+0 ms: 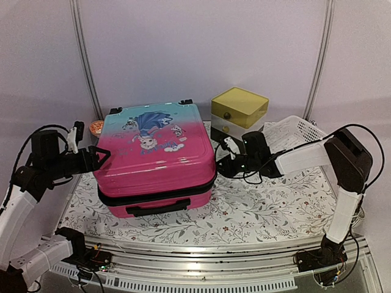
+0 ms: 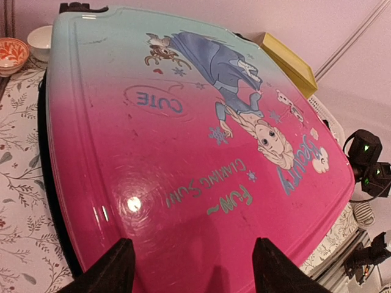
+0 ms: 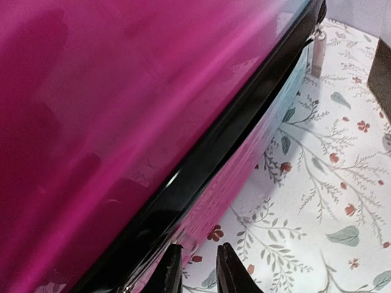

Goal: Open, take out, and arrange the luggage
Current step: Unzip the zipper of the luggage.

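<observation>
White link shells (image 1: 15,217) between black joints (image 1: 351,152), looping black cables (image 1: 49,126), black wedge-shaped tool fingers (image 2: 110,268).

yellow-topped white drawer box (image 1: 239,111): rear right | white plastic mesh basket (image 1: 296,131): just beside its right | small orange-patterned bowl (image 1: 96,127): rear left | floral-print white table cover (image 1: 263,207): under them

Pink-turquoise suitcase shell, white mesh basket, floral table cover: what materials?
Pink-to-turquoise hard-shell suitcase: likely moulded plastic, glossy; lamp glare and fine scuffs show. White mesh basket: plastic by its look, rigid lattice walls. Floral table cover: cloth or vinyl, matte; cannot tell which.
</observation>
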